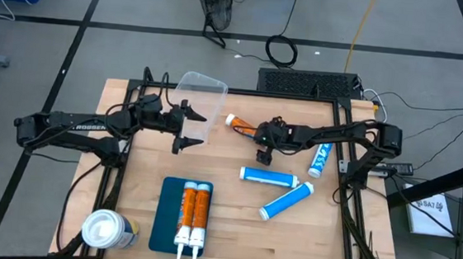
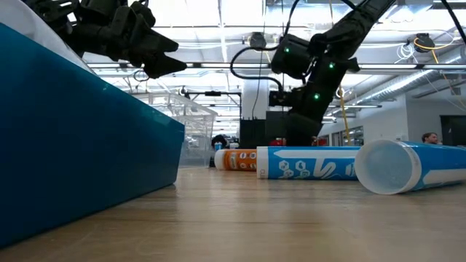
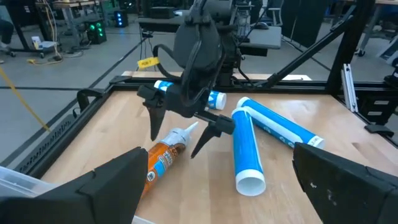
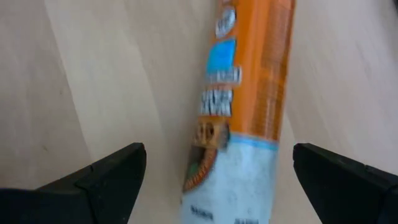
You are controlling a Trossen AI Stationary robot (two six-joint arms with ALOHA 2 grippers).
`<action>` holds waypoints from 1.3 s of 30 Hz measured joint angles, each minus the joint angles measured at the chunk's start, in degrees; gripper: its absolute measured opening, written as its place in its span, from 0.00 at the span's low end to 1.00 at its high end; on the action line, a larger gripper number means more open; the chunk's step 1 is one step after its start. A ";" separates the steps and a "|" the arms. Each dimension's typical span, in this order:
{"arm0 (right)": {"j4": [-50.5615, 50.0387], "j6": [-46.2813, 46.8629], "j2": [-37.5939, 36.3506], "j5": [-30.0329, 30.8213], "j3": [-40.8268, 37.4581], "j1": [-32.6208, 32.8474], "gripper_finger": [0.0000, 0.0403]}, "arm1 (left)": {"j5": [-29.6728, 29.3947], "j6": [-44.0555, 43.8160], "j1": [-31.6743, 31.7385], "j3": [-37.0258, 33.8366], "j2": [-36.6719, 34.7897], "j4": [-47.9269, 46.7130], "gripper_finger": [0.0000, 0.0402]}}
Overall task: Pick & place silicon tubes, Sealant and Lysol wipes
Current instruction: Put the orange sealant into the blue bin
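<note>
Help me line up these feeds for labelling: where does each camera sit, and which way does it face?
High: overhead, straight down on both arms and the table.
Low: at tabletop height, level past the blue tubes; arms hang from above.
Left wrist: on the left arm, facing the open right tool.
Right wrist: on the right arm, down on the orange tube between its open fingers.
All four show that orange tube.

A clear plastic bin [image 1: 203,97] sits near the blue tray [image 1: 167,215]
</note>
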 joint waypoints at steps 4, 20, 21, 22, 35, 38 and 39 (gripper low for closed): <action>-1.29 -0.02 0.31 -0.14 -0.04 -0.89 0.94 | 0.00 -0.02 0.00 0.00 0.00 0.00 0.98; 4.86 3.66 0.39 -1.66 -5.81 -3.43 0.86 | 0.00 -2.85 -0.02 0.00 0.00 0.48 0.98; 5.66 3.71 0.39 -2.10 -6.15 -3.43 0.84 | 0.00 -2.63 -0.02 0.00 0.00 0.48 0.98; 6.48 3.77 0.39 -2.86 -6.48 -3.43 0.81 | 0.00 -2.60 -0.02 0.00 0.00 0.48 0.98; 9.89 2.79 0.39 -3.22 -8.39 -3.23 0.52 | -0.04 -2.66 0.00 0.00 0.00 0.46 0.98; 10.74 2.32 0.41 -3.22 -8.42 -3.23 0.52 | -0.07 -2.72 0.00 0.00 -0.01 0.46 0.98; 11.20 1.89 0.42 -3.24 -8.43 -3.23 0.52 | -0.07 -2.73 0.00 0.00 0.00 0.44 0.98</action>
